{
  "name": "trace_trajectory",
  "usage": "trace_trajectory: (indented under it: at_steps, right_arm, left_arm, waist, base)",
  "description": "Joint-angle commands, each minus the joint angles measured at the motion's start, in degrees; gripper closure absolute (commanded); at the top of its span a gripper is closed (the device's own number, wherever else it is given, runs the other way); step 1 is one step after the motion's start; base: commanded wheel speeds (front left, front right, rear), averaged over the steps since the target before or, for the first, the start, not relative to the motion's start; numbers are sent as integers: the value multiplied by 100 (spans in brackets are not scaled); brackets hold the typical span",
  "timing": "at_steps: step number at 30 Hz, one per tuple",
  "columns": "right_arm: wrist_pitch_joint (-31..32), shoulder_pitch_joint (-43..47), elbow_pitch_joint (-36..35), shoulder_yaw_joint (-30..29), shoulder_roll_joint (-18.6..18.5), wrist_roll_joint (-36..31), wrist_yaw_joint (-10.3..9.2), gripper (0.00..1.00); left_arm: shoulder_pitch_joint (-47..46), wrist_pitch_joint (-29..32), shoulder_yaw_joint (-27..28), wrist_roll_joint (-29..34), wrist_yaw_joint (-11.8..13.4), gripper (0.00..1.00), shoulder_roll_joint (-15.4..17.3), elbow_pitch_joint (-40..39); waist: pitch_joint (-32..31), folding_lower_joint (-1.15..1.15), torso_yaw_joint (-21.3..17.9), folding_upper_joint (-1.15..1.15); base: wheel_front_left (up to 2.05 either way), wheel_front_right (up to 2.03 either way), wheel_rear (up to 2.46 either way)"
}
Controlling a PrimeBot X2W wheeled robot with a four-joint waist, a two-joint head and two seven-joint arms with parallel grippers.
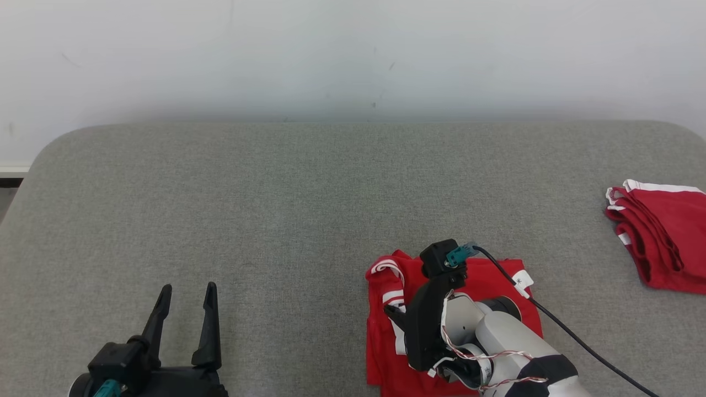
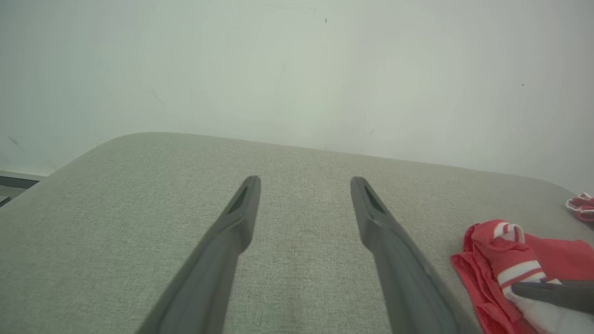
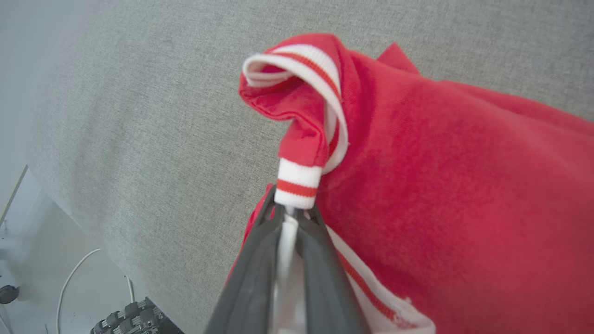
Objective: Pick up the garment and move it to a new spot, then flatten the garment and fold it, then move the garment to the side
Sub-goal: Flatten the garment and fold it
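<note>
Grey cloth-covered counter point(image 1: 276, 209), wide. Red garment point(image 1: 485, 281) lies at its near edge, right of centre, apparently folded into a rough rectangle. A second red garment point(image 1: 667, 237) sits well apart at far right. My left end effector point(image 1: 186, 300) hovers spread wide, holding nothing. My right end effector point(image 3: 290, 211) is clamped on the garment's white-and-red ribbed trim point(image 3: 297, 185). Judgement: a soft, light, limp knit that will sag and unfold if lifted by one edge. The ribbed trim is thicker and gives firm purchase.
</note>
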Motion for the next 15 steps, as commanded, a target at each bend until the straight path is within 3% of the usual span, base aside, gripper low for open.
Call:
trace_trajectory:
  at_steps: [1,2,3,9,13,15]
  right_arm:
    - [-66,-76,53,44,11,66,-16,93]
    - [-136,-106,90,59,11,102,-16,17]
    - [-209,-134,111,72,10,168,-16,0]
    - [-951,-313,-187,-23,4,908,-16,0]
    - [-1704,-354,-229,-384,-37,731,-16,0]
    - [-2254,-226,-263,-653,-327,364,-16,0]
  left_arm:
    - [55,-8,10,-24,11,0,0,-16]
    - [57,-8,8,-25,11,0,0,-12]
    - [58,-8,3,-26,11,0,0,-5]
    - [100,-9,29,-11,30,0,0,37]
    - [130,-8,92,48,40,0,0,88]
    - [135,-8,124,73,50,0,-1,107]
  waist:
    - [2,0,-9,0]
    - [4,0,-15,0]
    - [5,0,-20,0]
    - [-97,0,-110,0]
    - [-241,0,-213,0]
    - [-329,0,-310,0]
  base:
    - [0,0,0]
    - [0,0,0]
    - [0,0,0]
    - [0,0,0]
    - [0,0,0]
    - [0,0,0]
